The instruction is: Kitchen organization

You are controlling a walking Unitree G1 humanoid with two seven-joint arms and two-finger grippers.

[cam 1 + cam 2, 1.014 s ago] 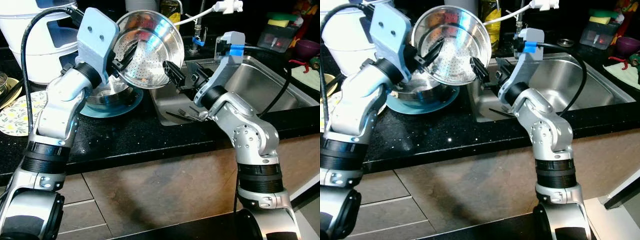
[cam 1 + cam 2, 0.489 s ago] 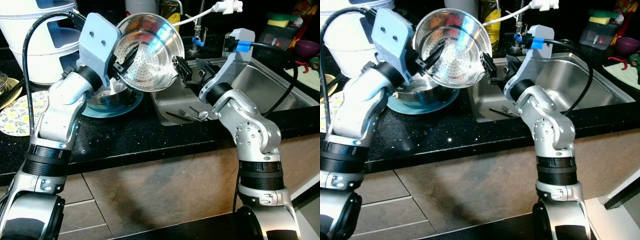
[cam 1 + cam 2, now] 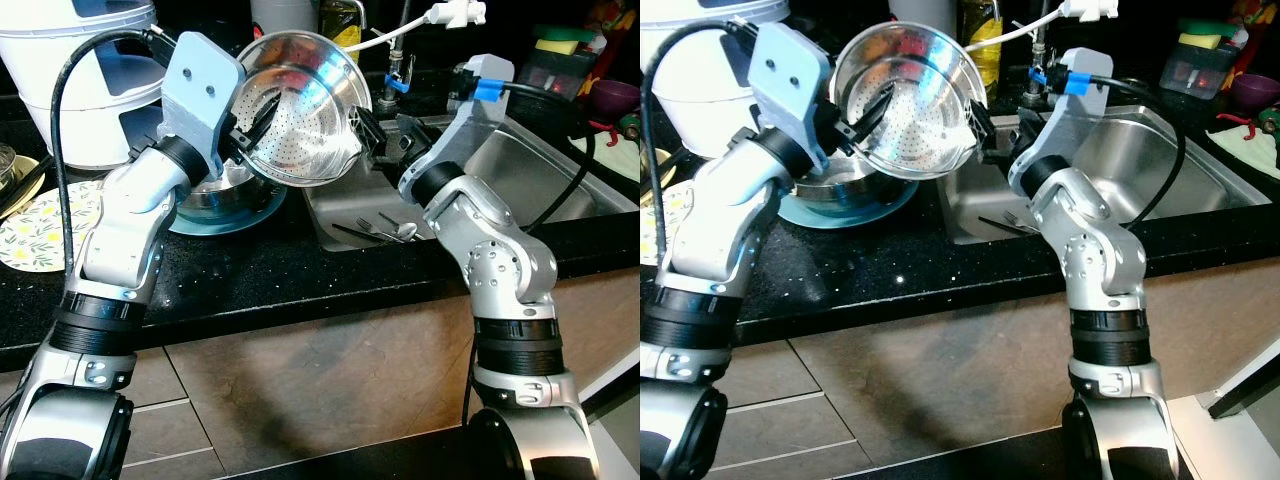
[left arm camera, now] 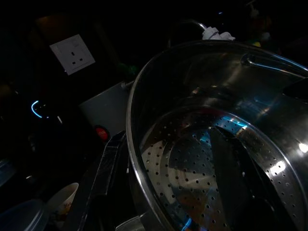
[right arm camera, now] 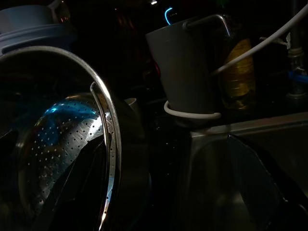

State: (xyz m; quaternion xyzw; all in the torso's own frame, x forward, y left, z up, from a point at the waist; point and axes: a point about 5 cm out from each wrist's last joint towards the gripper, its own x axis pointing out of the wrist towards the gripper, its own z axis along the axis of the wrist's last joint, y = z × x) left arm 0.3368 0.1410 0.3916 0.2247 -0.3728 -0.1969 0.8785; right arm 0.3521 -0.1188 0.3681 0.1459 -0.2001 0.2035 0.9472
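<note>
Colander (image 3: 300, 110) behind one R gripper (image 3: 365, 135) tip

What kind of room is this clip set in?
A home kitchen, most likely: a stainless sink set in a black countertop, cutlery in the basin, and a steel colander held by the left gripper.
</note>
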